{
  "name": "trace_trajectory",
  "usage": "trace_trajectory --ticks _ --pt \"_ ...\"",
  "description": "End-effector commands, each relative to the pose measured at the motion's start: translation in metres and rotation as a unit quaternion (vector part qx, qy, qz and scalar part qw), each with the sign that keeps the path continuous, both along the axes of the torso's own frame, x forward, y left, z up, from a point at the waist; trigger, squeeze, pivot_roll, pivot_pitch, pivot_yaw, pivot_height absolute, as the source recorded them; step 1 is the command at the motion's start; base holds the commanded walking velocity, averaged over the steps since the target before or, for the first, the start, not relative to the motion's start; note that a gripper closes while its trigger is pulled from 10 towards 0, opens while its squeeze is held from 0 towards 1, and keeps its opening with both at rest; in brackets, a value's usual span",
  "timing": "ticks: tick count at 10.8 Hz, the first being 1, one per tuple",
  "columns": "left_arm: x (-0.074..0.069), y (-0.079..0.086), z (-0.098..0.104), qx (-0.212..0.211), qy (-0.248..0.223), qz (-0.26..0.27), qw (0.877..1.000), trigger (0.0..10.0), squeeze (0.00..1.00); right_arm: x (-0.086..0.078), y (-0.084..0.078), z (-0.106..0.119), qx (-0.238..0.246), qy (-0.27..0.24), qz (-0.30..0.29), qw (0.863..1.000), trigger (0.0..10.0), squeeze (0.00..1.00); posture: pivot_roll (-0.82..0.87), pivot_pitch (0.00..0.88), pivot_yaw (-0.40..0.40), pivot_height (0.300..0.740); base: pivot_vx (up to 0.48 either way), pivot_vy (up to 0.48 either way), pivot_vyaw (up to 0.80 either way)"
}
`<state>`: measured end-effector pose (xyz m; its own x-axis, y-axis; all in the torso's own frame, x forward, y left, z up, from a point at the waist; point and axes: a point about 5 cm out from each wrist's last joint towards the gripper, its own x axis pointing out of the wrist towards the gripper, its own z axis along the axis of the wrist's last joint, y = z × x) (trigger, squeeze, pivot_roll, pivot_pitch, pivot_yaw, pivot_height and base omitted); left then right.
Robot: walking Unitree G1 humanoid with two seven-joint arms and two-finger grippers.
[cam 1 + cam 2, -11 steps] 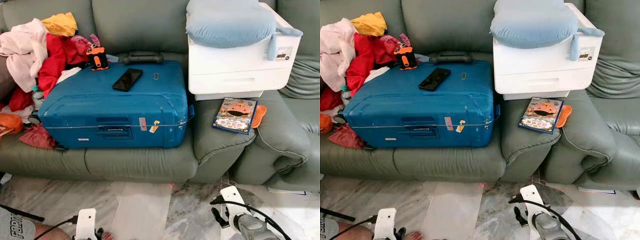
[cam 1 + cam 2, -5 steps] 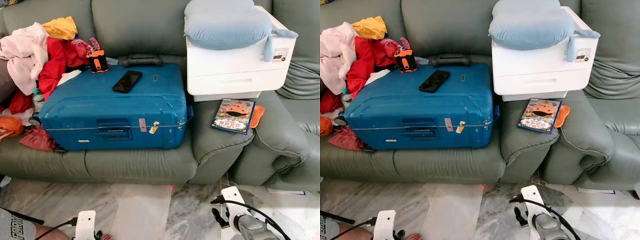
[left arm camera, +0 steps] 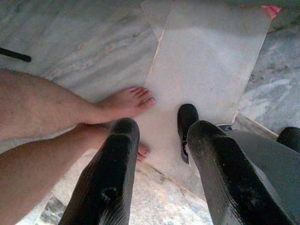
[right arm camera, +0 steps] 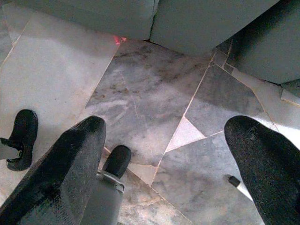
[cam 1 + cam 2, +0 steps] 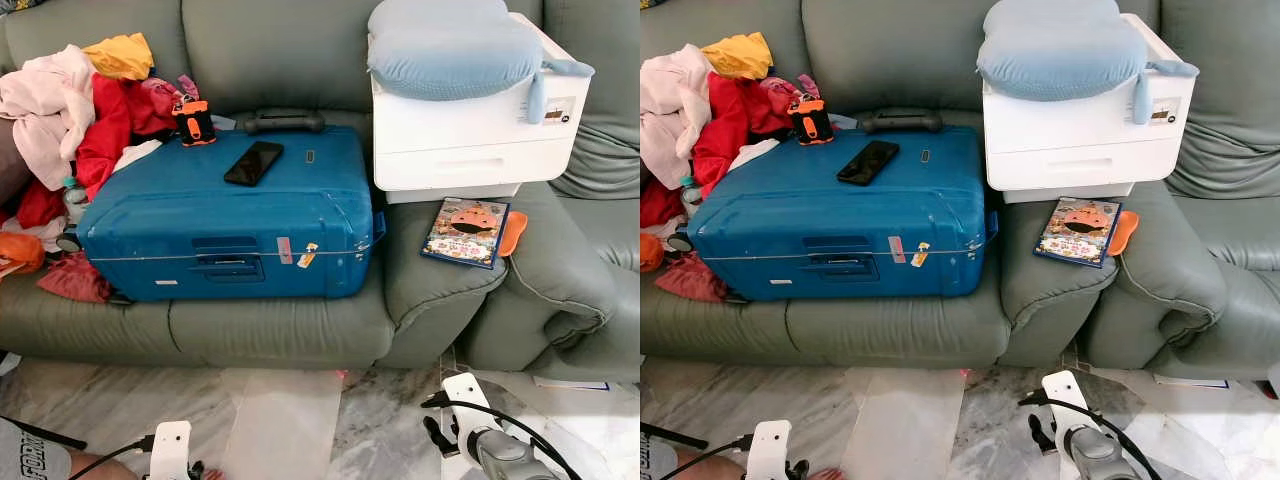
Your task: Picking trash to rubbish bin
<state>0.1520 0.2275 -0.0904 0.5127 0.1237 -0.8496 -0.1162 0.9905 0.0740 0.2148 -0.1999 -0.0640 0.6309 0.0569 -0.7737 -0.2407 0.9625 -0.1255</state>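
The heap of clothes runs off the picture's edge, and the suitcase covers its lower part. The printer hides the sofa back behind it, and a cushion covers the printer's top. The book overlaps an orange thing, perhaps a slipper. The person's leg is cut off above the shin. Both arms are cropped at the lower edge.

A grey-green sofa carries a blue suitcase, clothes, a white printer and a book.
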Motion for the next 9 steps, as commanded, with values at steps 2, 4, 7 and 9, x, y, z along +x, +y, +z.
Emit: trace_trajectory --ticks 2,4,7,9 --pt "-0.0043 0.0046 -0.0007 0.006 0.009 0.000 1.000 10.0 0.00 0.0000 -0.0010 -0.0002 -0.001 0.002 -0.009 1.000 10.0 0.00 -0.03 0.047 0.019 0.740 0.000 0.000 0.00" --pt "-0.0043 0.0046 -0.0007 0.006 0.009 0.000 1.000 10.0 0.00 0.0000 -0.0010 -0.0002 -0.001 0.002 -0.009 1.000 10.0 0.00 -0.03 0.047 0.019 0.740 0.000 0.000 0.00" --pt "-0.0018 0.0043 0.0002 0.010 0.007 -0.005 1.000 10.0 0.00 0.0005 -0.0005 0.0002 0.004 0.000 -0.009 1.000 10.0 0.00 -0.03 0.044 0.022 0.740 0.000 0.000 0.00" --pt "-0.0025 0.0042 -0.0001 0.009 0.007 -0.004 1.000 10.0 0.00 -0.0015 -0.0021 -0.0006 0.002 0.002 -0.008 1.000 10.0 0.00 -0.02 0.042 0.018 0.740 0.000 0.000 0.00"
